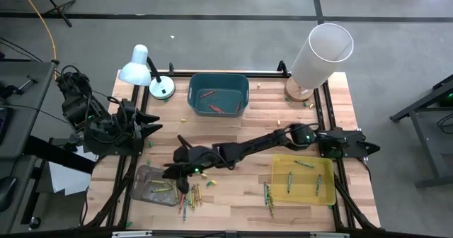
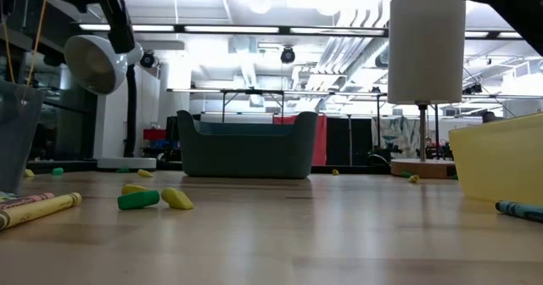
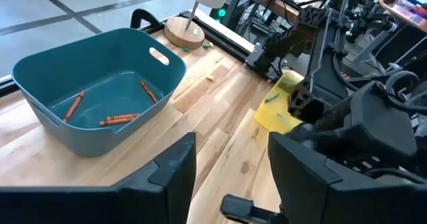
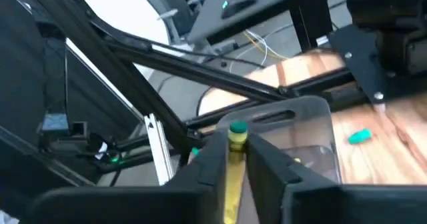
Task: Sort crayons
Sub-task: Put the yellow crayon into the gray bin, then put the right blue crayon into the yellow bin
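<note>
My right gripper (image 1: 172, 168) reaches across the table to the clear tray (image 1: 157, 186) at the near left and is shut on a yellow crayon (image 4: 233, 159). The clear tray holds a few yellow crayons. A teal bin (image 1: 218, 94) at the far middle holds red and orange crayons (image 3: 119, 119). A yellow tray (image 1: 303, 179) at the near right holds green crayons. Loose crayons (image 1: 191, 195) lie beside the clear tray, and more lie left of the yellow tray (image 1: 267, 195). My left gripper (image 3: 233, 174) is open and empty at the table's left edge (image 1: 152, 125). My right gripper pinches the yellow crayon's shaft (image 4: 235, 171) between its two fingers. The crayon lies along the fingers, and its greenish end (image 4: 237, 129) sticks out past their tips. The fingers point toward the table's left, above the clear tray's wall (image 4: 300, 121). The crayon is lifted clear.
A white desk lamp (image 1: 141, 68) stands at the far left. A tall white tube (image 1: 322, 54) on a wooden base stands at the far right. Small green and yellow bits (image 2: 153, 198) and a yellow crayon (image 2: 38, 209) lie on the wood. Black frame rails run along the table's sides.
</note>
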You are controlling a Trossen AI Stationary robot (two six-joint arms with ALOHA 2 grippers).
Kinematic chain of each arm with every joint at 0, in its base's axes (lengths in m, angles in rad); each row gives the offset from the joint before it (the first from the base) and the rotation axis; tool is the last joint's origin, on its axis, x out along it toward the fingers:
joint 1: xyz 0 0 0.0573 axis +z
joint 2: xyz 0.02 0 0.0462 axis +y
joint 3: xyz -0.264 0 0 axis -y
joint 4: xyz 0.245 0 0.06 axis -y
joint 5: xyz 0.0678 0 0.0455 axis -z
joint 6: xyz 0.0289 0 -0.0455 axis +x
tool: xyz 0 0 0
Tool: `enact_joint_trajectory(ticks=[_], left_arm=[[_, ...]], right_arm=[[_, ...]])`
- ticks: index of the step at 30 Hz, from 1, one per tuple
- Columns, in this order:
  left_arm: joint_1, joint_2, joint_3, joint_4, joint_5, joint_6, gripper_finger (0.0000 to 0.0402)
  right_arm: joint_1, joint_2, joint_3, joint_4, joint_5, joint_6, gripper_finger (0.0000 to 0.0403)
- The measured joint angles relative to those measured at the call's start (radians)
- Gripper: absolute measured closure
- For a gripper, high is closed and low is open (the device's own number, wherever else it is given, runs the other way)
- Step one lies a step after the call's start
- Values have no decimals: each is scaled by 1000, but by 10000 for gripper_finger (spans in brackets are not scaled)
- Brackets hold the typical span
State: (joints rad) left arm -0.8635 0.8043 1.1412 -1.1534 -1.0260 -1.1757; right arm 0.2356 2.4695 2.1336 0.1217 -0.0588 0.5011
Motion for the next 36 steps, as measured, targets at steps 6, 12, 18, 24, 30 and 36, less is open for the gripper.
enact_joint_trajectory(ticks=[6,12,18,24,30,36], left_arm=[[0,0,0,-1,0,1,229],[0,0,0,-1,1,1,229],[0,0,0,-2,1,1,229],[0,0,0,-2,0,1,229],[0,0,0,-2,0,1,229],[0,0,0,-1,-16,-2,229]], right_arm=[[-11,0,60,-95,-14,-10,238],[-48,-3,209,-430,-98,-154,166],[-77,-181,87,-838,-116,-305,160],[-18,-468,-349,-888,-53,-240,171],[91,-743,-870,-799,6,443,188],[182,-777,-1020,-748,-99,867,212]])
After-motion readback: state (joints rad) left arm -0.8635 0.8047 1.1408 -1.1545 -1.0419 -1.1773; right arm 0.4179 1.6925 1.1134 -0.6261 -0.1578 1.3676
